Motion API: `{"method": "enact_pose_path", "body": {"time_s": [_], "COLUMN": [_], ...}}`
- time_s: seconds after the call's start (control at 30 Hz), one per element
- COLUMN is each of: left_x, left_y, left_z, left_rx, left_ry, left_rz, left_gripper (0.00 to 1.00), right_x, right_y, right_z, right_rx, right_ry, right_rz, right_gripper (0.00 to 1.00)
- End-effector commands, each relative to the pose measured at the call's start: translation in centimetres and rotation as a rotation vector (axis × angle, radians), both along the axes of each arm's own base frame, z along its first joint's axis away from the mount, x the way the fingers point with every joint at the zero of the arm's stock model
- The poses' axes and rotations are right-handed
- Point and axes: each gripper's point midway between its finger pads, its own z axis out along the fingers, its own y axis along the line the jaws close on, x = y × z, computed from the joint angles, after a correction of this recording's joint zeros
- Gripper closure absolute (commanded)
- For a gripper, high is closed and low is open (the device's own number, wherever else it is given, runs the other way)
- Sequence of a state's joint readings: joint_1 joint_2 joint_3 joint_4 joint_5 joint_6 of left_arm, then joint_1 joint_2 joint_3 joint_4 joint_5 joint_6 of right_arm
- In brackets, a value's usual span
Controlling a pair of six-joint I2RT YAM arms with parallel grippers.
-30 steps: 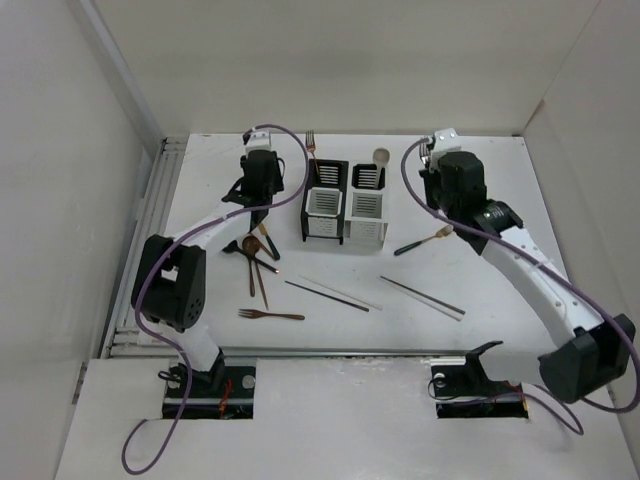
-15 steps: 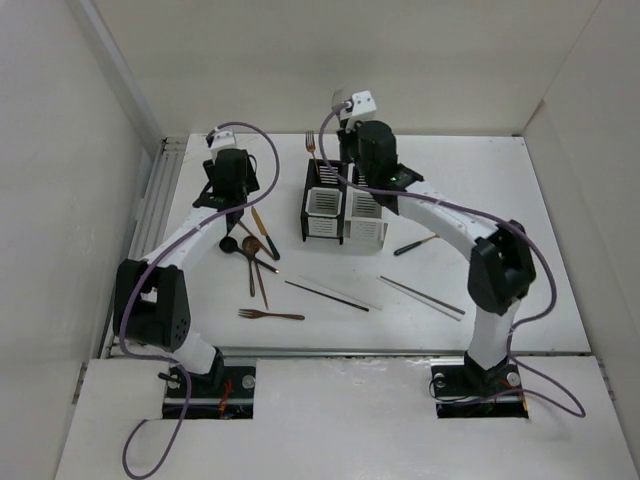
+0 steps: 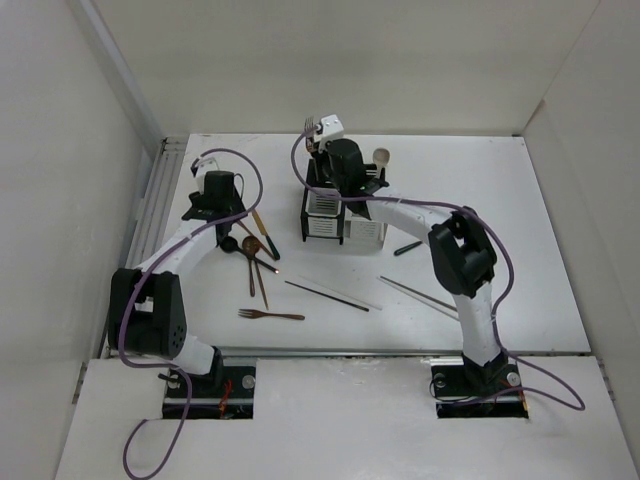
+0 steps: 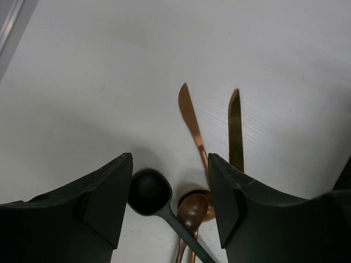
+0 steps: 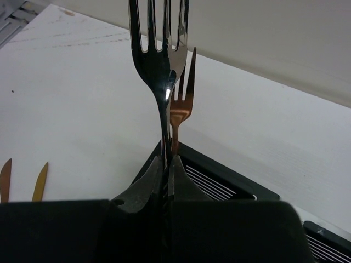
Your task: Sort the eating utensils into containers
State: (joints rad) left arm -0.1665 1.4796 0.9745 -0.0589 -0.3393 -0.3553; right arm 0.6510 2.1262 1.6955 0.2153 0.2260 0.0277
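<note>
My right gripper (image 5: 166, 161) is shut on the handle of a silver fork (image 5: 159, 60), held upright just above the left caddy's black rim (image 5: 230, 181). A copper fork (image 5: 181, 109) stands in that caddy behind it. In the top view the right gripper (image 3: 320, 150) is over the left of the paired caddies (image 3: 345, 215). My left gripper (image 4: 170, 159) is open, low over the table, with a black spoon (image 4: 149, 190) and a brown wooden spoon (image 4: 192, 211) between its fingers. A copper knife (image 4: 189, 118) and a gold knife (image 4: 235, 129) lie just beyond.
A pale wooden spoon (image 3: 381, 157) stands in the right caddy. On the table lie two chopstick pairs (image 3: 326, 295) (image 3: 420, 297), a dark fork (image 3: 272, 315), a dark-handled utensil (image 3: 408, 247) and the spoon pile (image 3: 255, 250). White walls enclose the table.
My right arm has swung left from the table's right side to over the left caddy, carrying the silver fork. My left gripper has moved left and nearer, over the spoon pile.
</note>
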Motion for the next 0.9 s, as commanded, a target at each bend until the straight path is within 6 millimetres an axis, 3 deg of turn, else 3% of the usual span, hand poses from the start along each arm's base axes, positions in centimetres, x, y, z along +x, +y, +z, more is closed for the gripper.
{"method": "enact_pose_path", "body": {"time_s": [0.0,0.07,0.1,0.2,0.23,0.3,0.43,0.47,0.53,0.57,0.6,0.63,0.67,0.73,0.77,0.83,0.87], "left_x": [-1.5,-1.5,-1.5,-1.3,-1.1,-0.6,-0.6,-0.7,-1.3,-1.5,-2.2,-2.5,-2.7,-2.7,-2.9,-2.7,-2.7], "left_y": [-0.3,-0.5,-0.5,-0.5,-0.3,-0.2,0.0,0.0,0.6,0.5,0.9,0.9,1.3,1.7,1.9,1.9,1.9], "left_z": [-0.7,-0.8,-0.8,-0.6,-0.3,-0.1,0.0,-0.2,-0.6,-0.8,-1.6,-2.1,-2.2,-2.2,-3.0,-2.9,-2.9], "left_rx": [-0.075,-0.082,-0.082,-0.083,-0.070,-0.065,-0.049,-0.059,-0.061,-0.070,-0.086,-0.094,-0.102,-0.110,-0.120,-0.122,-0.122], "left_ry": [0.031,0.033,0.033,0.022,0.008,-0.005,-0.005,0.000,0.026,0.034,0.059,0.066,0.074,0.070,0.089,0.079,0.079], "left_rz": [0.025,0.018,0.018,0.017,0.017,0.025,0.026,0.035,0.067,0.077,0.106,0.115,0.137,0.155,0.166,0.165,0.165], "left_gripper": [0.46,0.46,0.45,0.43,0.43,0.42,0.39,0.39,0.39,0.39,0.39,0.37,0.37,0.36,0.36,0.36,0.36], "right_x": [0.5,-0.3,-0.7,-1.5,-1.6,-1.9,-3.0,-4.2,-5.5,-7.2,-7.9,-8.3,-9.9,-11.3,-11.4,-13.1,-13.8], "right_y": [0.9,1.2,1.3,1.2,1.0,0.6,-0.6,-1.6,-3.7,-6.0,-7.7,-11.0,-14.2,-18.0,-21.2,-23.8,-25.3], "right_z": [1.6,0.5,1.1,1.2,2.3,2.5,7.9,12.1,15.7,18.0,18.7,18.1,17.9,14.9,11.3,5.6,1.8], "right_rx": [0.067,0.058,0.065,0.065,0.075,0.073,0.096,0.115,0.131,0.126,0.133,0.119,0.102,0.193,0.200,0.276,0.299], "right_ry": [-0.059,-0.034,-0.038,-0.031,-0.046,-0.046,-0.124,-0.184,-0.214,-0.213,-0.201,-0.172,-0.122,0.012,0.114,0.326,0.447], "right_rz": [-0.002,0.043,0.060,0.081,0.081,0.071,0.065,0.067,0.016,-0.026,-0.086,-0.243,-0.334,-0.496,-0.579,-0.663,-0.682], "right_gripper": [1.00,0.91,0.79,0.58,0.51,0.44,0.39,0.37,0.34,0.33,0.33,0.33,0.33,0.33,0.33,0.33,0.33]}}
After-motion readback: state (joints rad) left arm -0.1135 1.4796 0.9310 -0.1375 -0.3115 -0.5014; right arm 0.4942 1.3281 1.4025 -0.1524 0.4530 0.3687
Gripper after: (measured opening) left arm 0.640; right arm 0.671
